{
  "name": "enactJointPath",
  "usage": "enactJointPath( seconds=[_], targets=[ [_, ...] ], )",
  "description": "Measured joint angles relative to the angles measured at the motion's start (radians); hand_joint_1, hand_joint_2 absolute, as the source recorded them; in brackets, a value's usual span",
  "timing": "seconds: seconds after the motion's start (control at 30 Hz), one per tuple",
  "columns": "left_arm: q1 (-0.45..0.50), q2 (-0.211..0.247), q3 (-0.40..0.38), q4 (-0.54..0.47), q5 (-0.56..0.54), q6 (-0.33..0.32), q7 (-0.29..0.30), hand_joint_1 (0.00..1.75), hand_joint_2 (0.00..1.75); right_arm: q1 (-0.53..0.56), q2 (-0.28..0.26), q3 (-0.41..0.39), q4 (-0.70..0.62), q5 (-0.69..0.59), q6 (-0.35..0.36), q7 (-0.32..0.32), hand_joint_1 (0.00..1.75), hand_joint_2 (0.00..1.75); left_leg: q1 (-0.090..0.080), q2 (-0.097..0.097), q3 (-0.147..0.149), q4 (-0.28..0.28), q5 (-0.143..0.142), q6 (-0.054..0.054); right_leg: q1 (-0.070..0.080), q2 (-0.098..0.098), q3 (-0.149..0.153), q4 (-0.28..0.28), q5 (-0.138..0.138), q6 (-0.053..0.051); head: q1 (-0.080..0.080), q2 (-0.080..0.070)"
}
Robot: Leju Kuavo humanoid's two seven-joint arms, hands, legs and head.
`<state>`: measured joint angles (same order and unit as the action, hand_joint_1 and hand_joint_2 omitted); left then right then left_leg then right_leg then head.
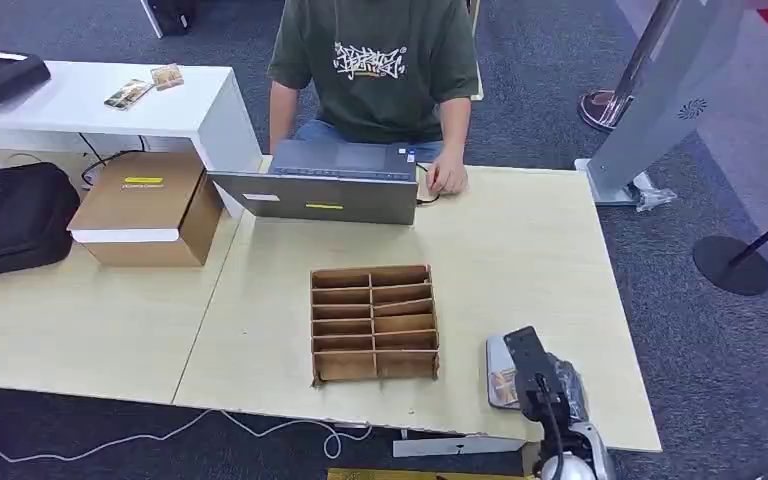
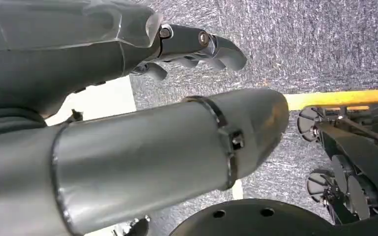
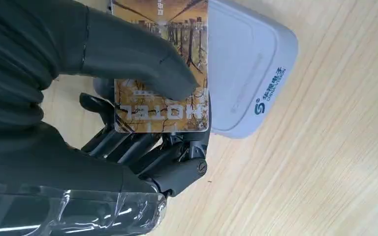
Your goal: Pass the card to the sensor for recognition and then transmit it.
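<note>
A brown hotel card (image 3: 162, 110) is pinched in my right hand (image 3: 54, 98), the thumb (image 3: 133, 59) pressing across its face and the dark fingers (image 3: 167, 157) under it. The card lies over one end of the grey sensor pad (image 3: 251, 64), flat or close to flat on it. From the head view, the right hand (image 1: 535, 375) is at the table's near right corner, over the sensor (image 1: 497, 358), with a bit of the card (image 1: 503, 388) showing. My left hand (image 2: 192, 44) hangs beside the body above carpet, fingers loosely bent and holding nothing.
A cardboard divider box (image 1: 373, 322) with several slots stands mid-table. Behind it lies a grey flat device (image 1: 330, 185), with a seated person (image 1: 375, 70) resting a hand beside it. A cardboard carton (image 1: 145, 205) and a black bag (image 1: 10, 215) sit left. A grey kiosk (image 1: 660, 100) stands right.
</note>
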<state>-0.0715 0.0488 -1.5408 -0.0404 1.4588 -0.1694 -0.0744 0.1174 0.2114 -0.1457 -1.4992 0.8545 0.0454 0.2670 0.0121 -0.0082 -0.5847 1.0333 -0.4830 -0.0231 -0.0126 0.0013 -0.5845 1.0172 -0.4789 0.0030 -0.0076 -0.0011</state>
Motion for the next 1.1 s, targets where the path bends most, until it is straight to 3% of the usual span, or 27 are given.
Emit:
enactJointPath(
  seconds=[0.63,1.1],
  targets=[
    [-0.003,0.004,0.0,0.0,0.013,0.002,0.003,0.0,0.0,-0.009,-0.004,-0.004,0.024,0.0,0.012,-0.027,1.75,1.75,0.0,0.002,0.002,0.0,0.0,0.0,0.0,0.001,0.002,0.0,0.0,0.0,0.0,0.0],
    [-0.003,0.001,0.0,0.0,0.013,0.013,-0.001,0.0,0.0,0.013,-0.006,0.007,-0.075,-0.05,-0.115,-0.101,1.75,1.75,0.0,0.002,0.001,0.0,0.0,0.0,0.0,0.001,0.001,0.0,0.0,0.0,0.0,0.0]
  ],
)
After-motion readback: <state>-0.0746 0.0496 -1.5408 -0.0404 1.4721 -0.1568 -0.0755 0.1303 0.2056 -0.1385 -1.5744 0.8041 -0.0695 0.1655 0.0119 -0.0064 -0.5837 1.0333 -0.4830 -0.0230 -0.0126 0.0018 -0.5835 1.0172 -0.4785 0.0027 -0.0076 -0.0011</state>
